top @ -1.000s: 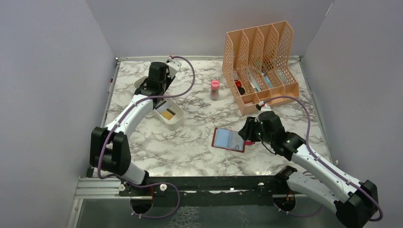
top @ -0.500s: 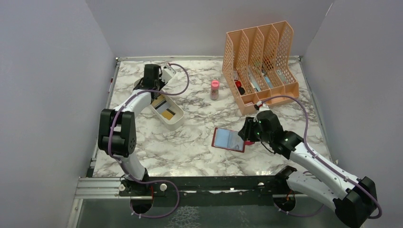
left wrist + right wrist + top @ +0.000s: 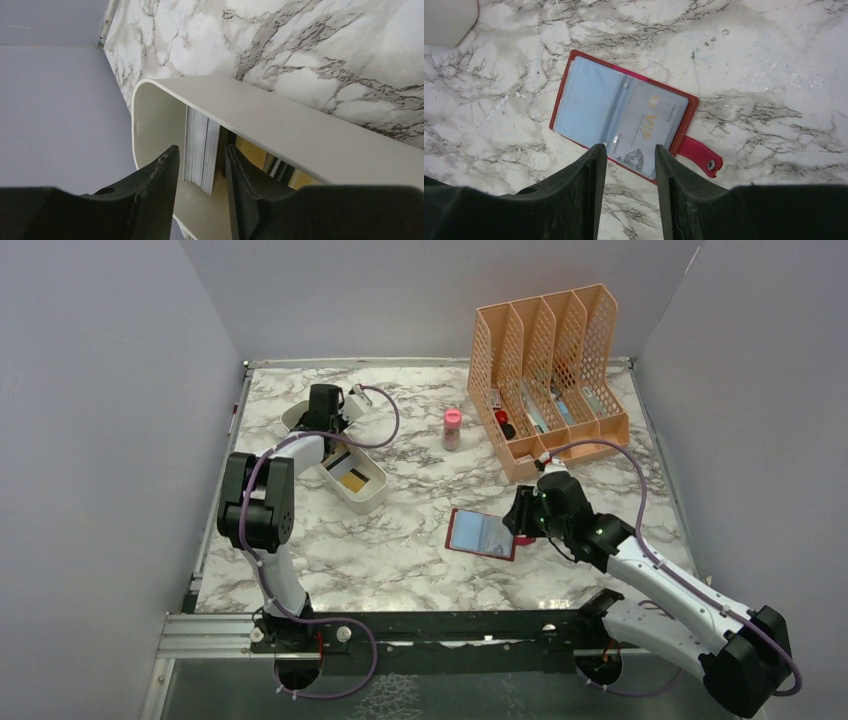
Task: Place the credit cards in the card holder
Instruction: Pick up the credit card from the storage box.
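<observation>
Left jaws straddle, perhaps touching, cards (image 3: 201,150) standing in the tray (image 3: 300,135).

Lab robot test cell. Boxed in by plain grey panel walls (image 3: 100,420), marble-print tabletop (image 3: 400,550), aluminium extrusion rail (image 3: 200,638) along near edge. Left arm (image 3: 262,510) and right arm (image 3: 655,575) mounted there, purple cables (image 3: 590,444) looped loose. Staged props, e.g. peach file organizer (image 3: 545,350).

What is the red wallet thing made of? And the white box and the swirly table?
The card holder looks like red leather or fake leather, with a snap strap and clear, shiny plastic pockets inside. The white box seems to be smooth matte plastic with rounded, moulded corners. The table looks like marble, though its grey veins may be printed.
</observation>
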Robot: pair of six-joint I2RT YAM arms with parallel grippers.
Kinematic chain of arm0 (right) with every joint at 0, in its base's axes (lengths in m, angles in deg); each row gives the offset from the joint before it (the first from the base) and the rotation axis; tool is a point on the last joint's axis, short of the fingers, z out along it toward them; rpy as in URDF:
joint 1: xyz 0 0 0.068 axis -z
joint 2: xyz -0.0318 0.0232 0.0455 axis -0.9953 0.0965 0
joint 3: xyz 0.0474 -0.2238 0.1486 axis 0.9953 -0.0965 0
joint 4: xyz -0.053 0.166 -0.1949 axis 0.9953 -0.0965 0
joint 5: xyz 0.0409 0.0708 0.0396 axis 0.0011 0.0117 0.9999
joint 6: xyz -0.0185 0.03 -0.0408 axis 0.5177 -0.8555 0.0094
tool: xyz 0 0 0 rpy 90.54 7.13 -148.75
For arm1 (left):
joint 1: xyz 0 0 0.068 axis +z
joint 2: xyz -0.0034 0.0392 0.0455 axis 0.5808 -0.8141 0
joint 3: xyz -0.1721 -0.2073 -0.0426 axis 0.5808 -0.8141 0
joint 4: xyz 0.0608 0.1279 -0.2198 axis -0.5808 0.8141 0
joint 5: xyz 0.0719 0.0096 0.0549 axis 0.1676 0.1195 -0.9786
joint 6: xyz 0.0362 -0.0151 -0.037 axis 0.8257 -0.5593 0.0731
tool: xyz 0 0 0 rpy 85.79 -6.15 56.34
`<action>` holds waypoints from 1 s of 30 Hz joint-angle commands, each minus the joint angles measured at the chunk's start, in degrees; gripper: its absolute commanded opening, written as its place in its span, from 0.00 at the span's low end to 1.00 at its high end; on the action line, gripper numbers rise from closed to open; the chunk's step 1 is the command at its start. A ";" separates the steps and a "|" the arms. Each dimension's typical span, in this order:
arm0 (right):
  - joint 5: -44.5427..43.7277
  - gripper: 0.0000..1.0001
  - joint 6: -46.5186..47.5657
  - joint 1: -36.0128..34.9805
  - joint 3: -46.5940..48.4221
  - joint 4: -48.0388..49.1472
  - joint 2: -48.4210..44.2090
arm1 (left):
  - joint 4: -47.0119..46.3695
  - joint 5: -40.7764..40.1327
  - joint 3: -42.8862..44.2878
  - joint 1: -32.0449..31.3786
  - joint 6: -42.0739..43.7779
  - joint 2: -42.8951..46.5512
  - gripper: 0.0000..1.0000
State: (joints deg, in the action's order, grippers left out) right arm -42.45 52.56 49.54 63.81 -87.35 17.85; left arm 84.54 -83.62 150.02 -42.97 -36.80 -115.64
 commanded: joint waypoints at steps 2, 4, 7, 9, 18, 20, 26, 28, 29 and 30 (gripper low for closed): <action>-2.64 0.45 0.86 -0.33 1.85 -0.61 0.55 | -5.85 -1.94 -1.60 0.44 1.59 -1.15 0.44; -3.22 0.45 0.82 -0.31 2.10 -0.85 0.61 | -6.09 -2.21 -1.70 0.43 2.02 -1.75 0.45; -3.56 0.45 0.82 -0.33 1.99 -0.87 0.42 | -6.29 -3.16 -1.39 0.43 2.32 -2.75 0.46; -3.45 0.45 0.78 -0.33 2.08 -0.93 0.35 | -6.75 -3.33 -1.55 0.45 2.21 -2.93 0.46; -3.25 0.45 0.47 -0.33 2.03 -1.50 -0.53 | -10.44 -7.12 0.75 0.43 3.80 -6.60 0.45; -3.51 0.45 0.46 -0.33 1.86 -1.31 -0.72 | -10.34 -6.45 0.88 0.43 3.08 -6.97 0.45; -4.19 0.45 0.91 -0.33 1.97 -0.69 0.15 | -10.91 -7.55 1.02 0.45 4.21 -8.05 0.44; -4.08 0.45 1.03 -0.33 2.05 -0.61 0.66 | -10.89 -7.56 1.29 0.43 4.22 -7.88 0.41; -4.04 0.45 1.10 -0.33 2.13 -0.71 0.90 | -10.61 -7.53 1.52 0.43 4.24 -7.77 0.38; -4.05 0.45 1.16 -0.33 2.29 -0.94 1.04 | -10.33 -7.39 1.80 0.43 4.30 -7.60 0.35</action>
State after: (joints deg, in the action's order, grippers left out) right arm -44.99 52.60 49.54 63.81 -87.49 18.15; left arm 73.51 -90.40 150.33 -42.60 -33.30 -121.80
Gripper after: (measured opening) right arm 0.453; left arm 0.398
